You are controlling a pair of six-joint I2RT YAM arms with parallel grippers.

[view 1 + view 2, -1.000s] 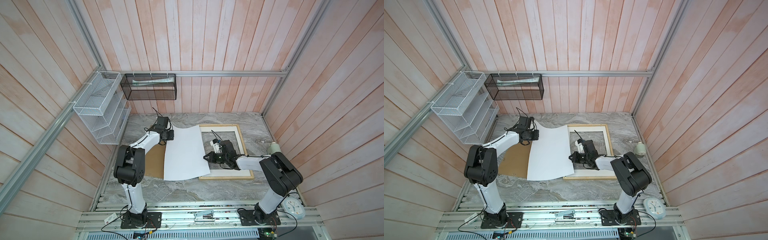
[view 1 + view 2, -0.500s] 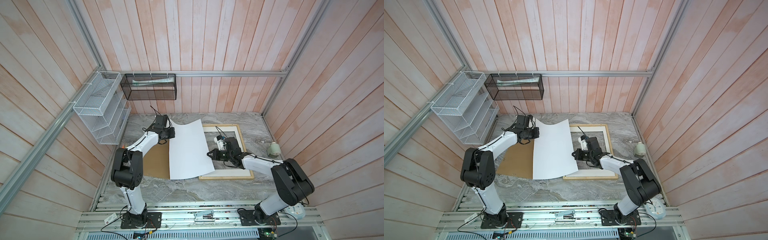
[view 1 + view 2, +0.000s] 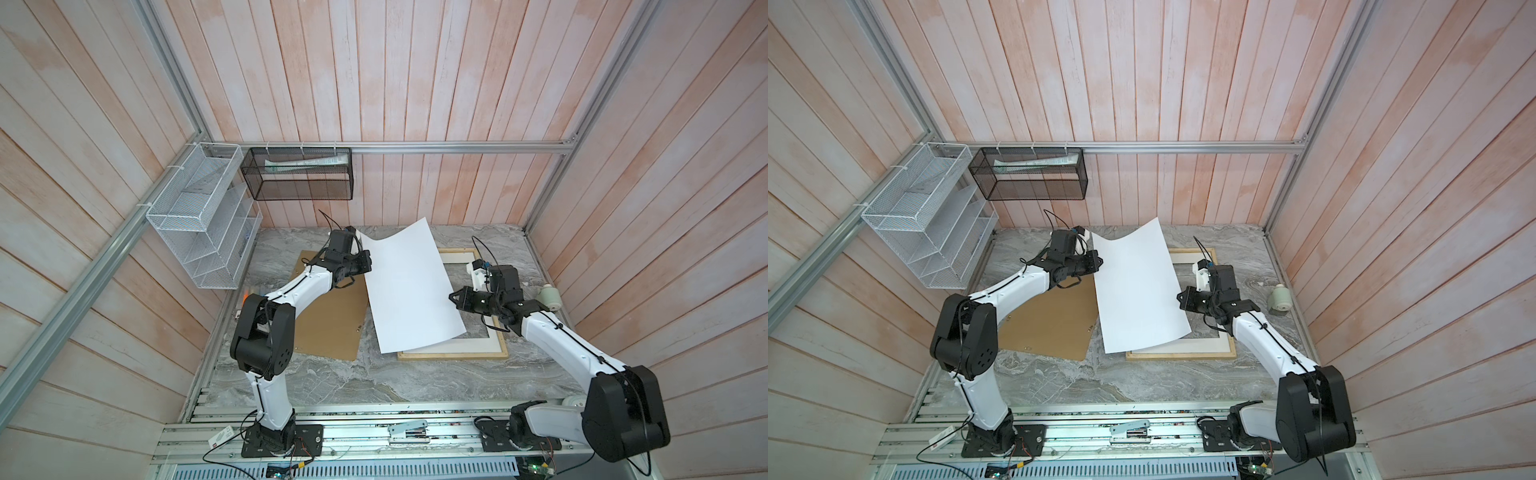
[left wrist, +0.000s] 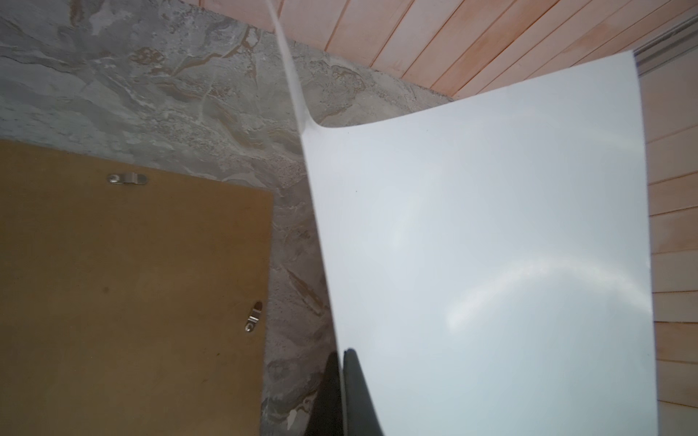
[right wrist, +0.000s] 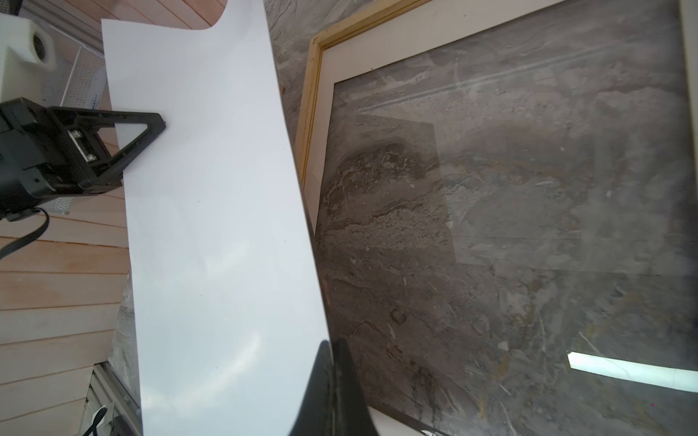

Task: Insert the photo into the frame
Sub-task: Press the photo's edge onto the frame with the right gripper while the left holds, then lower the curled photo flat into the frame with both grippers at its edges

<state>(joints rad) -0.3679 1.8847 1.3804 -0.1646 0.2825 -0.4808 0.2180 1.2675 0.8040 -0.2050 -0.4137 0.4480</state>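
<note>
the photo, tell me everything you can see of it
The photo is a large, thin, glossy sheet showing only its plain white back. It hangs bowed and tilted, partly over the frame. The left hand pinches one long edge, the right hand the opposite one.

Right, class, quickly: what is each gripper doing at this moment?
Left gripper: shut on the photo, pinching its left edge.
Right gripper: shut on the photo, pinching its right edge.

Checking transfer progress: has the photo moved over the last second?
Yes. The photo has shifted right in both top views, farther over the frame and away from the backing board.
</note>
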